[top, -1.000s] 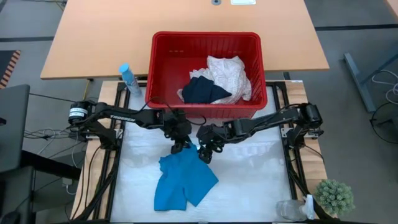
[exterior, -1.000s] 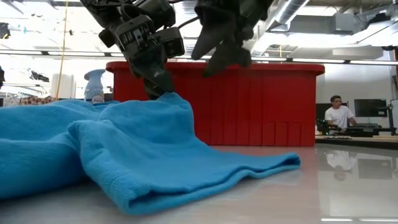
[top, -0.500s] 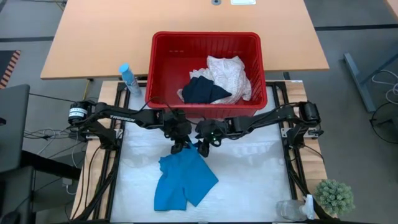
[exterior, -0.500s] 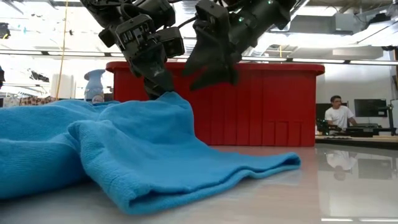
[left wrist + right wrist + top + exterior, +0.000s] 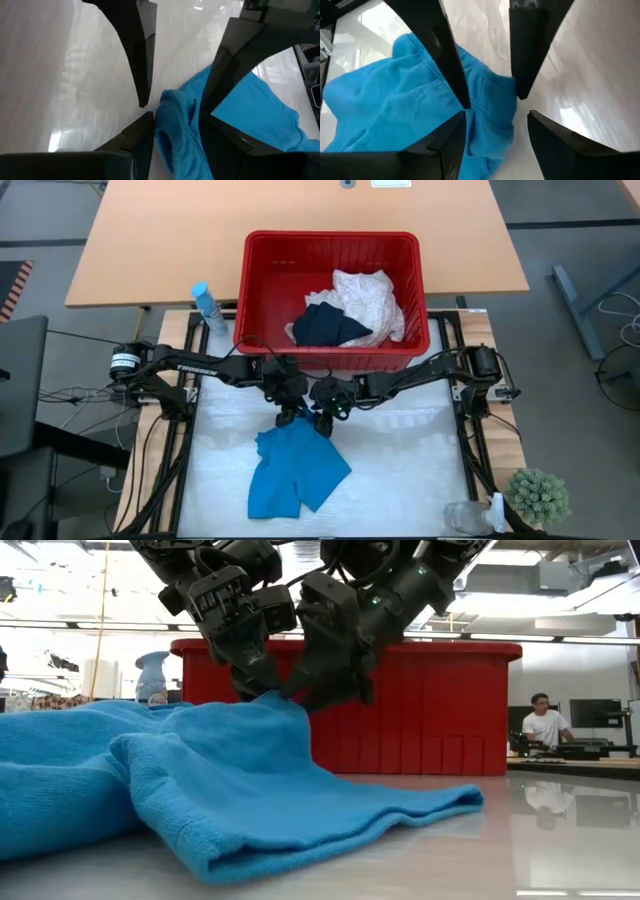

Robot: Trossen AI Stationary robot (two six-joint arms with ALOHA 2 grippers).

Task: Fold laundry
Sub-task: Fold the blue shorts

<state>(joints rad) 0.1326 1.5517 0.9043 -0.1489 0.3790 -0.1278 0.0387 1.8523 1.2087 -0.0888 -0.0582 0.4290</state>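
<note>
A turquoise-blue garment (image 5: 298, 470) lies on the white table (image 5: 400, 470). Its far edge is drawn up into a peak (image 5: 285, 705). My left gripper (image 5: 291, 418) (image 5: 175, 117) is shut on that edge. My right gripper (image 5: 326, 423) (image 5: 495, 107) is open just to its right, one finger on either side of the garment's far right corner (image 5: 502, 95). The cream-white lacy cloth (image 5: 372, 295) and the dark navy garment (image 5: 328, 327) lie in the red basket (image 5: 258, 290). My left gripper pinches a bunched fold of the garment's far edge (image 5: 172, 127) between its two fingers. The fingers slant down from the table's far side. That edge is held up off the table; the rest of the garment lies slack on the table. My right gripper: I cannot tell whether its fingers touch the garment's corner.
The red basket stands just beyond both grippers at the table's far edge. A blue spray bottle (image 5: 208, 305) is at the far left, and a small plant (image 5: 538, 495) and a clear container (image 5: 465, 518) at the near right. A person (image 5: 545, 722) sits far off in the room.
My right gripper has come down and toward the table's left, next to my left gripper, until its fingers straddle the garment's far right corner. The garment has kept its shape.
</note>
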